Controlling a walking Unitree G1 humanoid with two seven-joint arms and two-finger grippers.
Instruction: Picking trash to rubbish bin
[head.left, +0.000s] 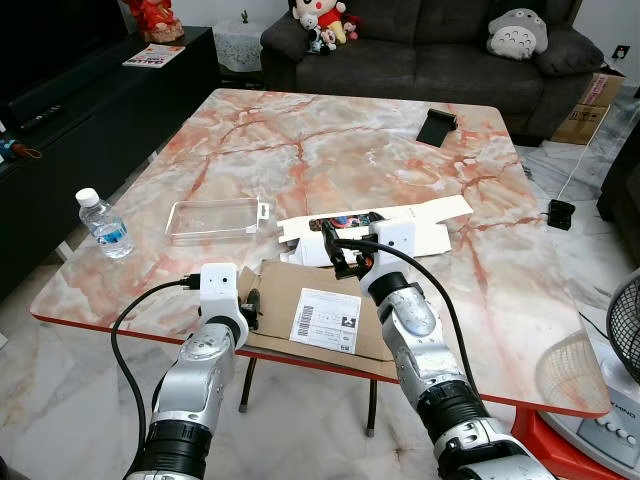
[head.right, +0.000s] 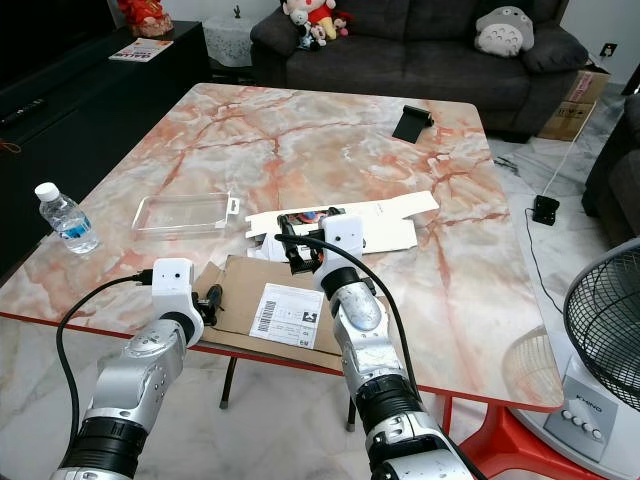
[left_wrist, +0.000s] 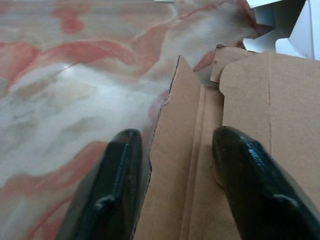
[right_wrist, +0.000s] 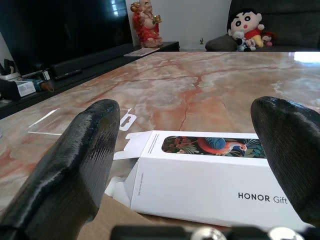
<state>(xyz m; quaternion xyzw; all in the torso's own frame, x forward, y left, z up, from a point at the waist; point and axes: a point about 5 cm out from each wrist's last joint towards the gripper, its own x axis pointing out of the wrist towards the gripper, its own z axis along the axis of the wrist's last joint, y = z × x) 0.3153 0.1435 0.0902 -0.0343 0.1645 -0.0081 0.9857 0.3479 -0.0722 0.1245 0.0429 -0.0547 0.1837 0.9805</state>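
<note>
Both grippers poised over flat trash at the near edge of the tabletop.

Nearest, the left gripper hangs with fingers spread astride the ragged left edge of the cardboard, holding nothing; that sheet lies flat and stops just short of the near rim, label up. It looks light and stiff but floppy at the folds, so the left edge seems the best place to pinch. Just beyond, the right gripper hovers wide apart and empty before the white box, which touches the cardboard's far side; it should be light and crushable, best taken across its narrow body. Farther left lie a clear tray and a bottle.
</note>
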